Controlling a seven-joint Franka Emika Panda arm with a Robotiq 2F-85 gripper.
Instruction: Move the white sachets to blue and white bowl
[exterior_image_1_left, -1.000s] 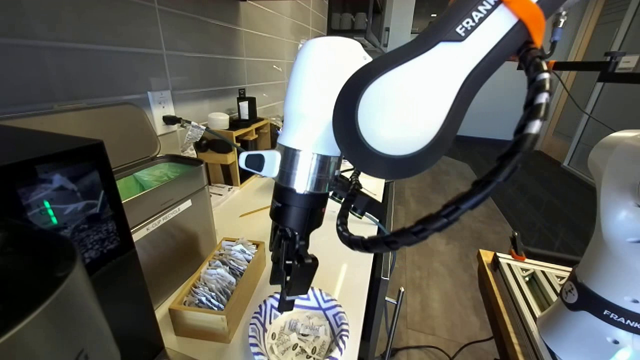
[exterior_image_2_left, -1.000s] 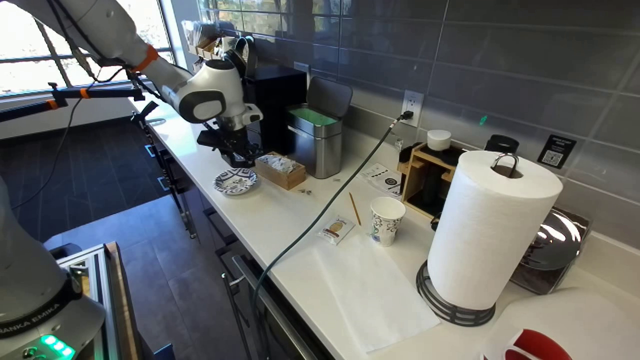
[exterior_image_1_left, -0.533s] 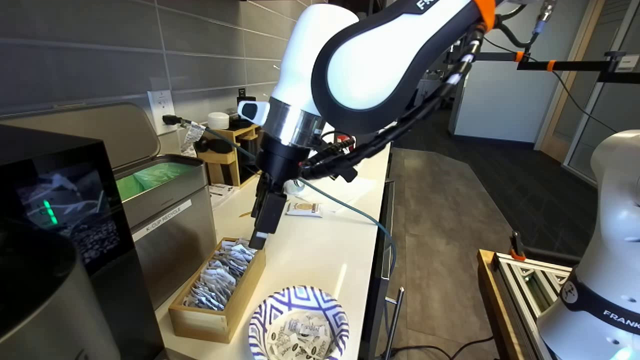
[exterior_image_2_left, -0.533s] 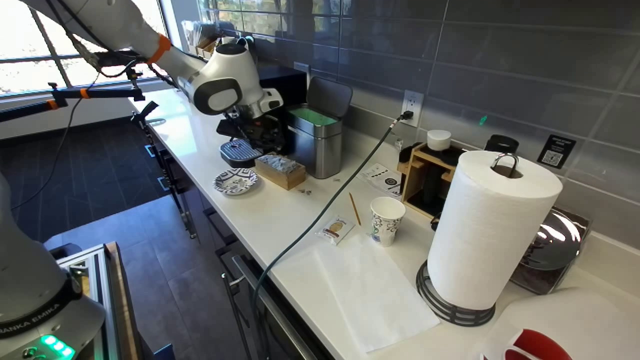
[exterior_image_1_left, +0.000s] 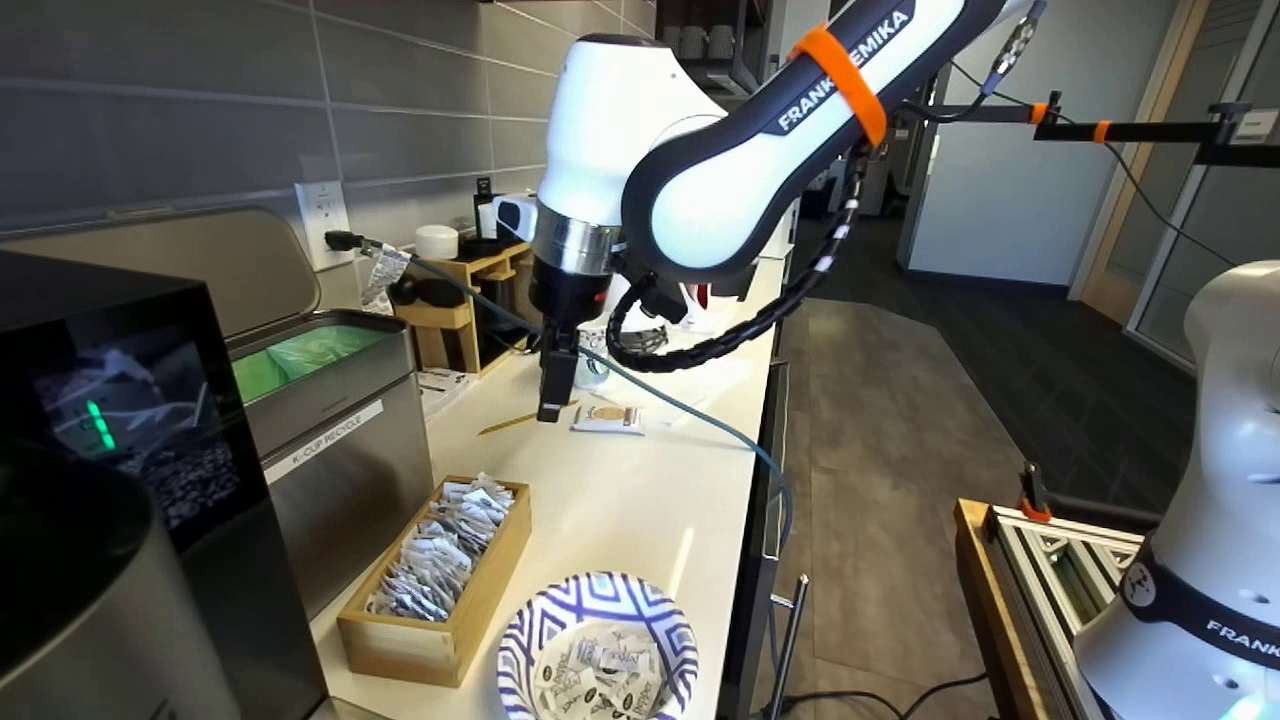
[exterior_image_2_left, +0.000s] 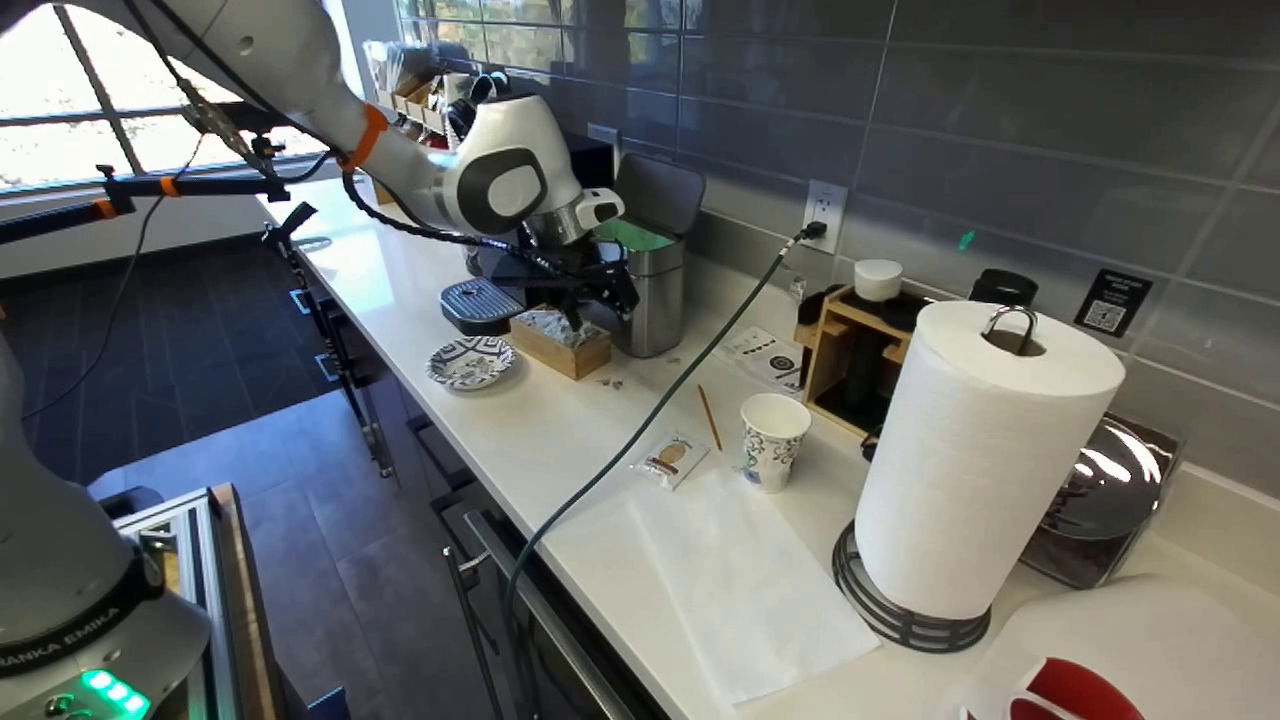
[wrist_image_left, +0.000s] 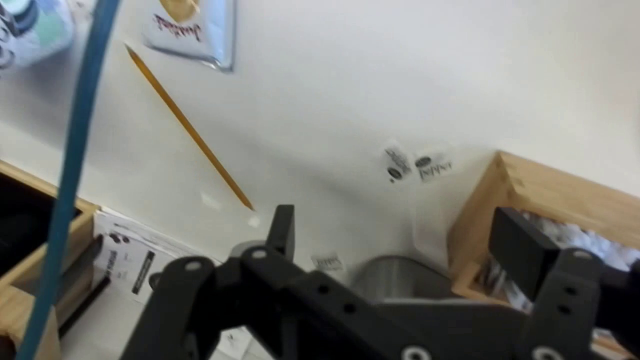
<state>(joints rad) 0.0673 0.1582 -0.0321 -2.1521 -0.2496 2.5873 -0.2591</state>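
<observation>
Jaws swung clear of bowl rim (exterior_image_1_left: 604, 596)

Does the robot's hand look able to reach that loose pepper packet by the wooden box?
Probably yes: the hand is open, and nothing visible covers the pepper packet, though the wooden box may crowd one side.

The counter (exterior_image_1_left: 600, 500), K-cup bin (exterior_image_1_left: 355, 470) and paper towels (exterior_image_2_left: 985, 460) suggest a kitchen.

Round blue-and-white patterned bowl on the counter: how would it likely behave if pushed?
The round blue-and-white bowl would probably slide rather than tip, being wide and shallow. It looks like paper, so it may flex. Small white paper sachets lying loose inside could shift.
</observation>
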